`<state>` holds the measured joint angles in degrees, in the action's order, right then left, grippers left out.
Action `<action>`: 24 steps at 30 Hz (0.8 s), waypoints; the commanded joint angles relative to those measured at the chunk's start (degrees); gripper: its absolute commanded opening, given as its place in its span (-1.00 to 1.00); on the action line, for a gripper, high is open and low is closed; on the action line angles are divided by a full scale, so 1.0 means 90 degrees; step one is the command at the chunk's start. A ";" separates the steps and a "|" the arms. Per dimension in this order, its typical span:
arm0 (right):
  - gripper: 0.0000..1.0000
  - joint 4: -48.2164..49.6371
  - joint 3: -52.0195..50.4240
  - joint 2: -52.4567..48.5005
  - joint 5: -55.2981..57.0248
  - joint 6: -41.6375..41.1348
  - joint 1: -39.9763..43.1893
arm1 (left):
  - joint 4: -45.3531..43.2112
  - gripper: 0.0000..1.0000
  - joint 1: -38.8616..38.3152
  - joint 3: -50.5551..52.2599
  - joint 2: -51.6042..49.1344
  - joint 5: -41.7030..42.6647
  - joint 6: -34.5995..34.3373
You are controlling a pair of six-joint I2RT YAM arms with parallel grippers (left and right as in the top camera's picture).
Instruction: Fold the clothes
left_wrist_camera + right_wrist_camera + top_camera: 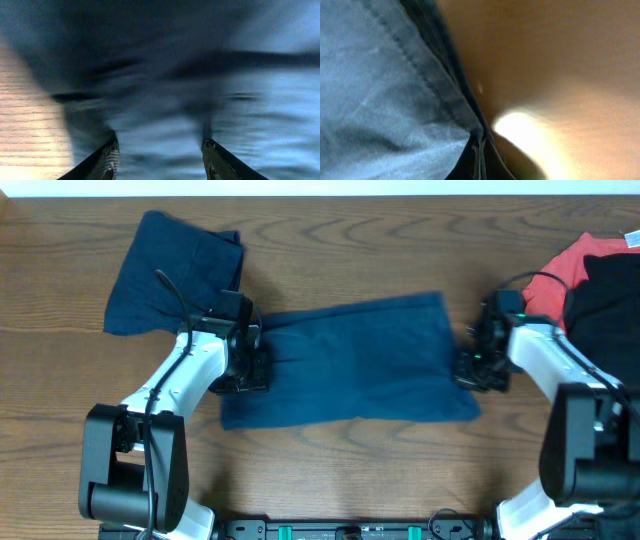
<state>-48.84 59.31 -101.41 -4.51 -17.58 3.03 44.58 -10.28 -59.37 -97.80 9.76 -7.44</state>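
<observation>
Navy-blue shorts (360, 360) lie spread flat in the middle of the table (330, 240). Their long axis runs from the left edge towards the right edge. It is slightly tilted, so the right end sits a little nearer the far edge than the left end does. The left end looks narrower and puckered into small folds, and the right end is broader and smoother. I cannot tell which end is the waistband.

The left gripper (255, 360) is at the left end of the shorts. In the left wrist view its fingers (105, 161) stand spread apart over blurred blue cloth (165, 100), with a strip of wood (25, 125) at the side. It is too blurred to say whether they touch the fabric.

The right gripper (468, 365) is at the right end, on the garment's edge. In the right wrist view its fingers (480, 160) are pressed together on the stitched hem (380, 100), which runs down into them, with bare table (560, 60) just beside.

A second navy piece (170, 275) lies crumpled near the far left corner. Its lower right part is behind the left arm, just beside the spread shorts. A coral-red garment (565, 275) sits at the far right corner with a black one (605, 305) against it at the right edge, both apart from the shorts
</observation>
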 commanded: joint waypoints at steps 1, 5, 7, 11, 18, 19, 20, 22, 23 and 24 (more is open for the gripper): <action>-0.97 -0.0194 -0.0019 0.0546 0.0991 -0.0423 0.0381 | -0.0007 0.11 0.0010 0.0080 -0.0022 0.0039 0.0066; -0.54 -0.0194 -0.0015 0.1049 0.0384 0.0194 0.0415 | -0.0010 0.05 -0.0002 0.0073 0.0024 0.0461 0.0070; -0.49 -0.0126 0.0029 0.1399 0.0250 0.0340 0.0430 | -0.0012 0.04 -0.0010 0.0053 0.0109 0.0969 0.0231; -0.76 0.0500 0.0097 0.2137 -0.0891 0.0488 0.0449 | -0.0189 -0.15 -0.0010 -0.0032 0.0333 0.1406 0.0277; -0.91 0.1127 0.0066 0.2072 -0.2596 0.0359 -0.0041 | -0.1112 -0.77 -0.0134 -0.0034 0.0413 0.2210 0.0282; -0.92 0.0984 0.0046 0.1882 -0.2582 0.0364 -0.0253 | -0.1214 -0.79 -0.0243 -0.0034 0.0398 0.2229 0.0321; -0.92 0.0857 0.0022 0.1734 -0.2531 0.0364 -0.0391 | -0.1226 -0.80 -0.0333 -0.0034 0.0389 0.2220 0.0452; -0.95 0.0532 -0.0044 0.1355 -0.2463 0.0364 -0.0670 | -0.1180 -0.80 -0.0510 -0.0019 0.0376 0.2045 0.0568; -0.97 0.0372 -0.0068 0.1149 -0.2373 0.0364 -0.0777 | -0.1144 -0.81 -0.0585 -0.0007 0.0376 0.1892 0.0566; -0.98 0.0192 -0.0097 0.0920 -0.2229 0.0364 -0.0877 | -0.1083 -0.80 -0.0658 0.0005 0.0376 0.1661 0.0566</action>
<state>-44.82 59.77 -88.29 -24.27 -14.41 -2.22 34.15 -14.33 -59.40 -94.70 26.55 -4.21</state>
